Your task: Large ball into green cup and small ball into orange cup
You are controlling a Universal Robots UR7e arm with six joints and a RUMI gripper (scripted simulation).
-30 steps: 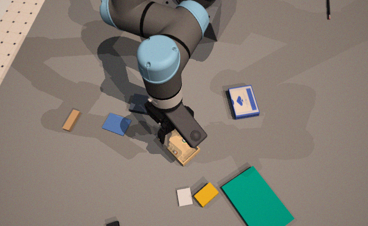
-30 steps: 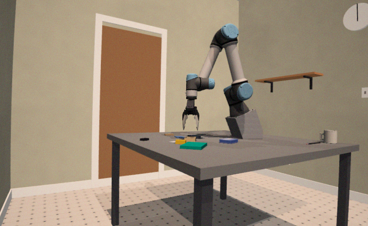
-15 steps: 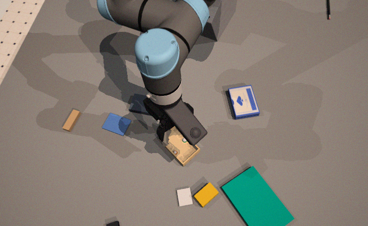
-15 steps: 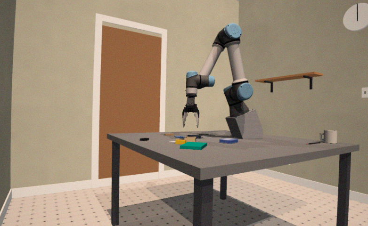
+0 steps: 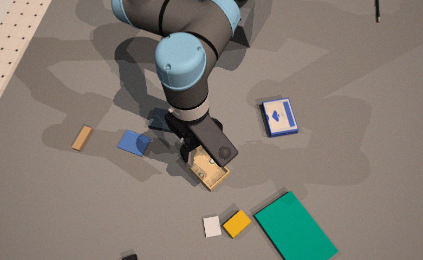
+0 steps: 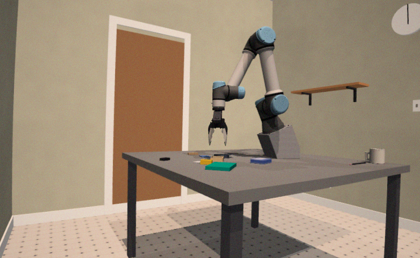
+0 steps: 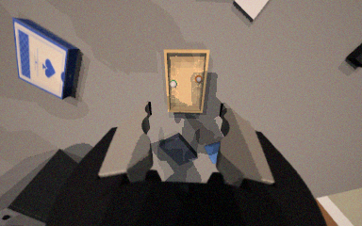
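The covered wooden puzzle (image 5: 209,171) lies flat on the grey table, also seen in the wrist view (image 7: 186,81) and from the side (image 6: 217,158). In the wrist view a ball sits in the green cup (image 7: 172,84) at the puzzle's left edge and a ball sits in the orange cup (image 7: 198,79) at its right edge; I cannot tell the balls' sizes. My gripper (image 6: 218,136) hangs well above the table, over the puzzle, open and empty. Its fingers frame the puzzle's near end in the wrist view.
A blue card box (image 5: 280,116) lies right of the puzzle. A green slab (image 5: 295,227), a yellow block (image 5: 236,223) and a white block (image 5: 212,226) lie in front. A blue tile (image 5: 133,142) and a tan block (image 5: 82,137) lie left. A mug (image 6: 376,155) stands at the far corner.
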